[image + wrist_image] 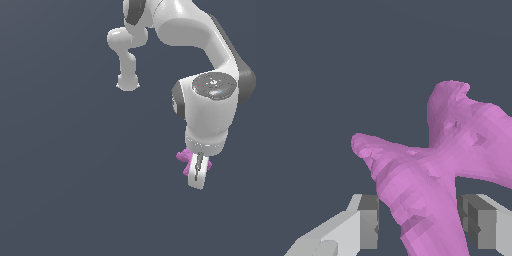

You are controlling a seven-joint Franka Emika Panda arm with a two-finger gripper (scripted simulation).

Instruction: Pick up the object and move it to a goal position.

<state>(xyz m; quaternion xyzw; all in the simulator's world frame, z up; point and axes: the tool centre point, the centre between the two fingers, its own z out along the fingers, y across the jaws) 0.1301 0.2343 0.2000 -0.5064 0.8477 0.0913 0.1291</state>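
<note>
The object (456, 150) is a pink-magenta X-shaped lumpy piece with flared ends. In the wrist view one of its arms runs down between my two fingers (368, 222). A dark gap shows between that arm and one pad, while the other pad sits almost against it. My gripper (421, 225) is open around the object. In the exterior view the gripper (196, 176) points down at the lower right, and the object (185, 159) pokes out from behind the fingers on both sides.
The flat dark blue-grey surface (65, 175) fills both views. The white arm's links (210, 107) arch over the exterior view's upper right, with its base (127, 82) further back.
</note>
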